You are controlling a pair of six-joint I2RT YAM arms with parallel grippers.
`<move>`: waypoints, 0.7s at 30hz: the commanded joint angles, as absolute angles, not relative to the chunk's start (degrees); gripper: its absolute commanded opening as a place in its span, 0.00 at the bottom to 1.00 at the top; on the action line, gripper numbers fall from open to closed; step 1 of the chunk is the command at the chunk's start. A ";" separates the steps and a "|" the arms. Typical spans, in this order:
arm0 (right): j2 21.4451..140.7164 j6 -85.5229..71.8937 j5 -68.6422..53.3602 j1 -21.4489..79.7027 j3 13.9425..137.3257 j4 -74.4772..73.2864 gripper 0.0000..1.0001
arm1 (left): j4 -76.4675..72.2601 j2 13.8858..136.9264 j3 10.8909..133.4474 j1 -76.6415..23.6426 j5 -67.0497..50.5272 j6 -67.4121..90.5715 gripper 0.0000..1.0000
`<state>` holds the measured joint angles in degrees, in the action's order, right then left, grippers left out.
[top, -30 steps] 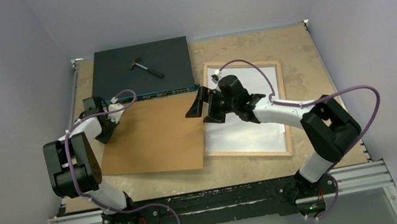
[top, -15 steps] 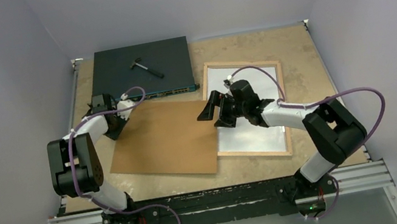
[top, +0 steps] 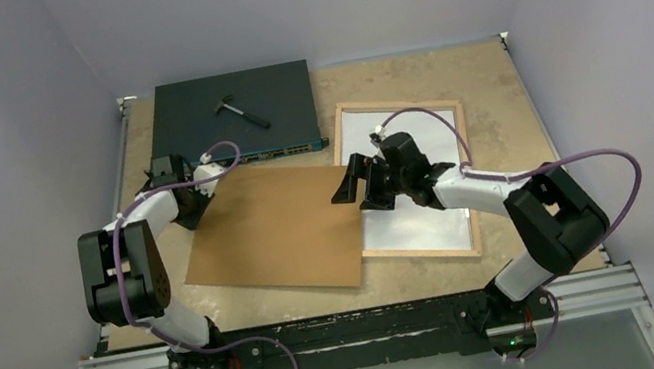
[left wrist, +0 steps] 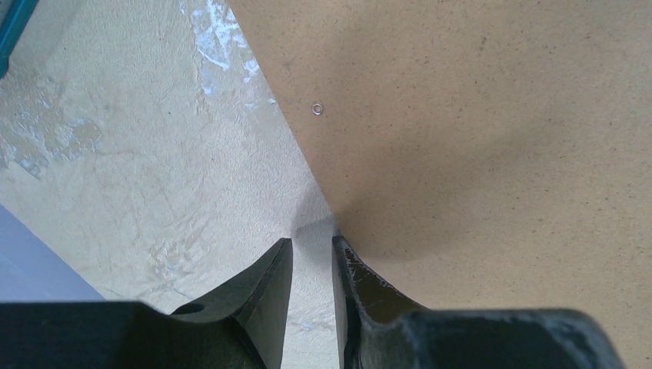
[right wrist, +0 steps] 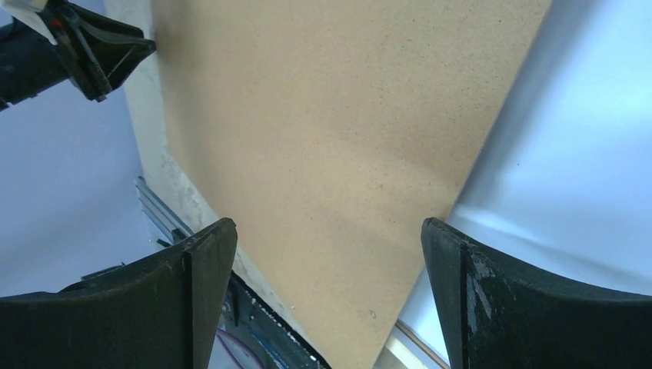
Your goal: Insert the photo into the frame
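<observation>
The brown board (top: 275,229) has slid to the right across the tabletop (top: 487,75) since the earlier view. Its right edge now lies over the left rail of the frame (top: 410,104). Both arms have shifted with it: the left arm has gone to the right and the right has drawn back to the right.

The frame lies flat on the right half of the tabletop, its wood rim up, so it is face down. The photo (top: 415,128) is already inside it with its pale back showing and its left strip hidden under the board. That placement suggests the print is seated and the board is being brought over as the backing.

The left gripper (top: 194,213) sits low at the board's left edge, toward the far-left part of the tabletop. In its wrist view the fingers (left wrist: 277,284) stand only a narrow slit apart, with bare table showing between them. One tip meets the board's edge, so it seems to be nudging the board, not pinching it.

The right gripper (top: 360,191) hangs over the board's far-right corner with its jaws spread wide and nothing between them. It is probably waiting to steady or catch that corner.

A dark box (top: 189,117) with a small hammer (top: 239,111) on it sits at the far-left corner, clear of the work. The board still lies askew to the rails and will likely need squaring.
</observation>
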<state>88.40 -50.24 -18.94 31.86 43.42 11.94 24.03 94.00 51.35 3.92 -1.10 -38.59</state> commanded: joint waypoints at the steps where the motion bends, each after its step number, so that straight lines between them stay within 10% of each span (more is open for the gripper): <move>1: 84.73 -46.94 -17.12 31.55 42.86 9.51 0.91 | 32.12 98.13 46.86 2.60 -9.97 -35.42 0.25; 21: 87.09 -45.62 -16.91 31.55 40.07 12.20 0.86 | 32.61 98.39 47.49 2.56 -9.75 -35.33 0.21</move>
